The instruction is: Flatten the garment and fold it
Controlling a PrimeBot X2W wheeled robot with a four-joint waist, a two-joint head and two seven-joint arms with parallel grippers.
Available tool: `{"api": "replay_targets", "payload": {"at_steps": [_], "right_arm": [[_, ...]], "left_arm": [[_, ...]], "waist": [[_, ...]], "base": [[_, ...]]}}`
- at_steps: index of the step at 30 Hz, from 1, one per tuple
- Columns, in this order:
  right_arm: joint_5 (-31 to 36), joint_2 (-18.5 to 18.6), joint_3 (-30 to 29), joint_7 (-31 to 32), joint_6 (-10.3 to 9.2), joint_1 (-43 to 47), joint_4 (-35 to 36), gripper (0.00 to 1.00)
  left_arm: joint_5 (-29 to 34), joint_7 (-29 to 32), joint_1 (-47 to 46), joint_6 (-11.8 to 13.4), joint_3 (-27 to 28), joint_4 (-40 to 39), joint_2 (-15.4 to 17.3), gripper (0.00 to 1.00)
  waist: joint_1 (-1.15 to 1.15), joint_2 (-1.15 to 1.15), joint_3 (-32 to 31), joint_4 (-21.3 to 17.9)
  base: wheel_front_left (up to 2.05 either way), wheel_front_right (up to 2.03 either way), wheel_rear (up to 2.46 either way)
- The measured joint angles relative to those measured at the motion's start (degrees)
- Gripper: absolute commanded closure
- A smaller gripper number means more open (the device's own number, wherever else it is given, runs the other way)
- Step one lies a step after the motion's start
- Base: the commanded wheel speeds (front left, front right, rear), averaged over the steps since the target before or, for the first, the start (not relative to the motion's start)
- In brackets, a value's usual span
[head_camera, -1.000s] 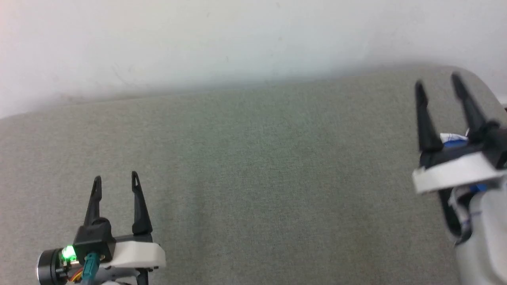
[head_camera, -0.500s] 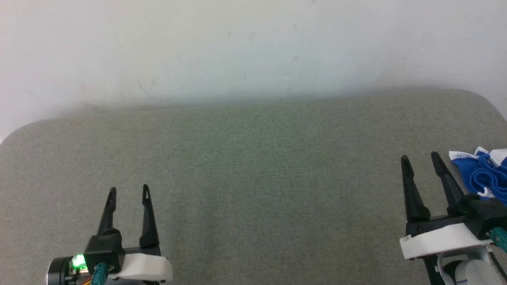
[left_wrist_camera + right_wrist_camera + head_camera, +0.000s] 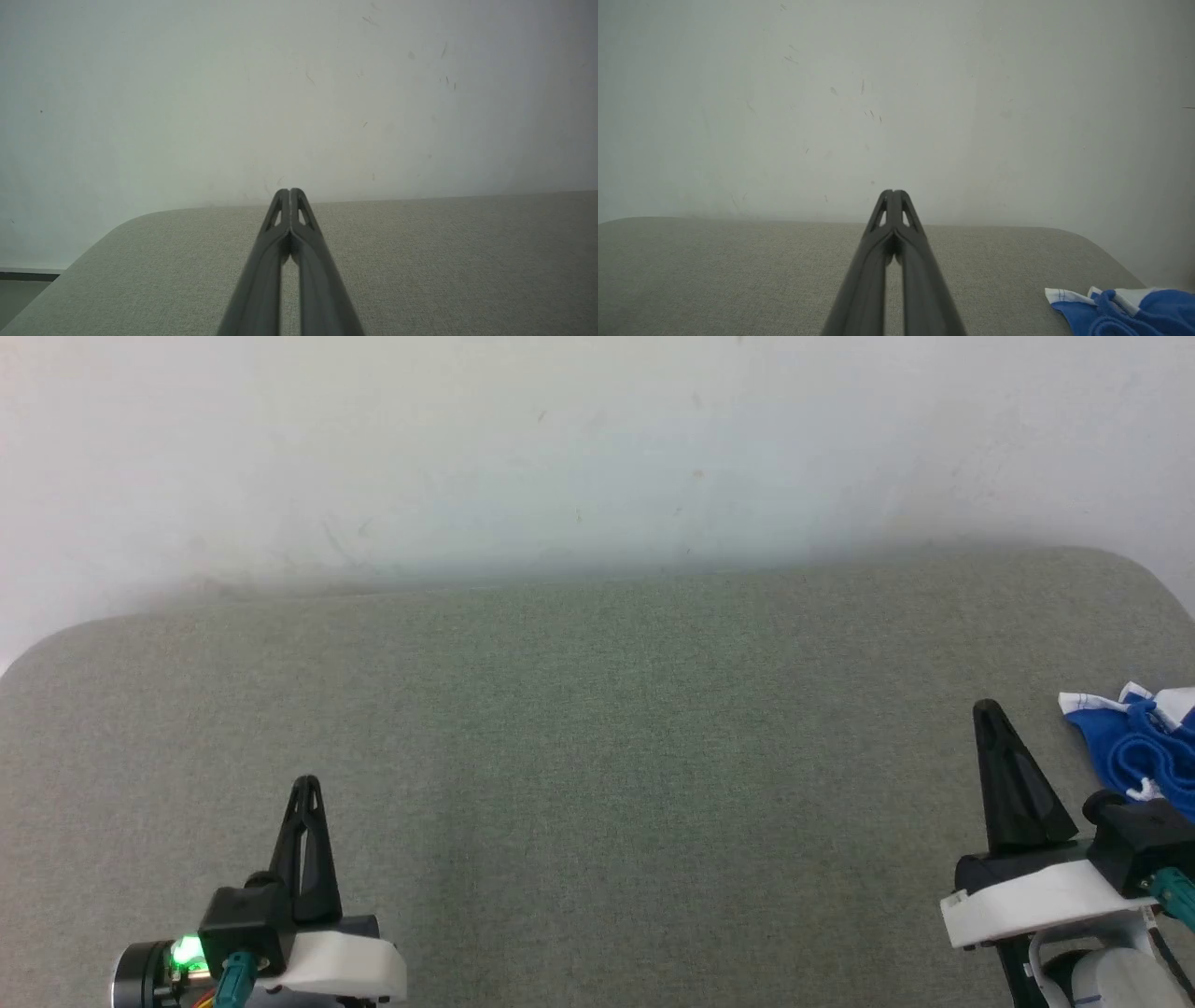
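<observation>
At the near left, the left claw (image 3: 306, 786) is seen pressed together, its two dark fingers meeting at the tips with nothing pinched. It is set against a grey, fabric-covered surface (image 3: 597, 756) with rounded corners, and a pale, scuffed wall (image 3: 597, 448) is seen beyond the far edge. At the near right, the right claw (image 3: 990, 711) is likewise pressed together on nothing. The garment (image 3: 1134, 751), blue with white trim, is found bunched on the surface at the right edge, just right of the right claw and apart from its fingertips. Part of it is cut off by the frame.
</observation>
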State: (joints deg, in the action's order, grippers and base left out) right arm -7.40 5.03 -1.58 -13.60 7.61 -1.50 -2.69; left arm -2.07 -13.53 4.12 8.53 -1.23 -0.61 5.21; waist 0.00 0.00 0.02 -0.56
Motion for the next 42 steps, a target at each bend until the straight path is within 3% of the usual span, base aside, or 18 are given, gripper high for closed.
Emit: {"api": "replay_targets", "payload": {"at_steps": [42], "right_arm": [[2.56,-0.65,0.35,5.0,0.0,0.02,0.71,1.0]], "left_arm": [[0.22,4.94,-0.91,-3.01,0.26,0.1,-0.83,1.0]], "waist": [[0.0,0.0,-0.01,0.2]], "base": [[0.0,0.0,0.0]]}}
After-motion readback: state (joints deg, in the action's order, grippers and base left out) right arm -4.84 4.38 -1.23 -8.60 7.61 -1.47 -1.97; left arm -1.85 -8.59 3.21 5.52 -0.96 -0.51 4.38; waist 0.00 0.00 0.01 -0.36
